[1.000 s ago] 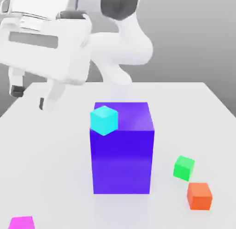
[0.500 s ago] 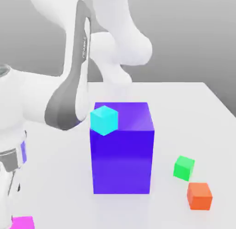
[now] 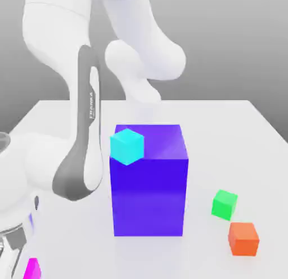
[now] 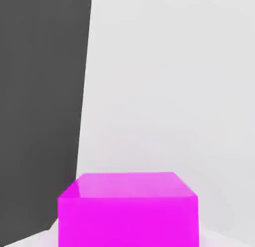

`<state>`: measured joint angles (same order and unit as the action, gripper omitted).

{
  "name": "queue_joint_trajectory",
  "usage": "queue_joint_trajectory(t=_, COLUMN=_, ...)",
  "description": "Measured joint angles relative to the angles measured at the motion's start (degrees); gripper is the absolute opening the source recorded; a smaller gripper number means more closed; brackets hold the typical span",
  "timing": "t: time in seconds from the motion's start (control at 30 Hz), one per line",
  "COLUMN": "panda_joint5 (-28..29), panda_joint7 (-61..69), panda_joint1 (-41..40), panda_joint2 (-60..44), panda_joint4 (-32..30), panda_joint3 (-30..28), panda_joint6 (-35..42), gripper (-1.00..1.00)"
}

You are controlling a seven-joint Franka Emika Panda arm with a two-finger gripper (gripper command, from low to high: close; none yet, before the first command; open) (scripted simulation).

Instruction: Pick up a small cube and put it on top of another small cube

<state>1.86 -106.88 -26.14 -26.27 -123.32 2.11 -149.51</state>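
The two-finger pincer (image 3: 17,261) is sitting at the exterior view's lower left corner, clenched around the small plain magenta-pink cube (image 4: 127,211) on the white tabletop (image 3: 236,131). It is best lifting straight up before carrying across, clearing the big blue-purple block (image 3: 149,182), toward the small bright green cube (image 3: 225,205). A second ago the hand was hanging high with jaws spread.
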Motion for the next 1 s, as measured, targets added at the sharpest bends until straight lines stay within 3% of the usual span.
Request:
queue_joint_trajectory(t=0.13, panda_joint5=1.5, panda_joint7=3.0, panda_joint1=0.8, panda_joint2=-1.0, panda_joint4=3.6, panda_joint3=0.9, panda_joint6=5.5, gripper=-1.00)
queue_joint_trajectory(t=0.43, panda_joint5=-5.8, panda_joint7=-6.3, panda_joint1=11.5, panda_joint2=9.9, panda_joint4=-5.3, panda_joint3=12.2, panda_joint6=8.6, gripper=-1.00)
queue_joint_trajectory(t=0.73, panda_joint5=-16.1, panda_joint7=-19.5, panda_joint1=23.6, panda_joint2=23.4, panda_joint4=-19.1, panda_joint3=23.7, panda_joint6=6.6, gripper=-1.00)
queue_joint_trajectory(t=1.0, panda_joint5=-17.0, panda_joint7=-41.7, panda_joint1=30.7, panda_joint2=35.4, panda_joint4=-36.0, panda_joint3=30.4, panda_joint6=-1.4, gripper=-1.00)
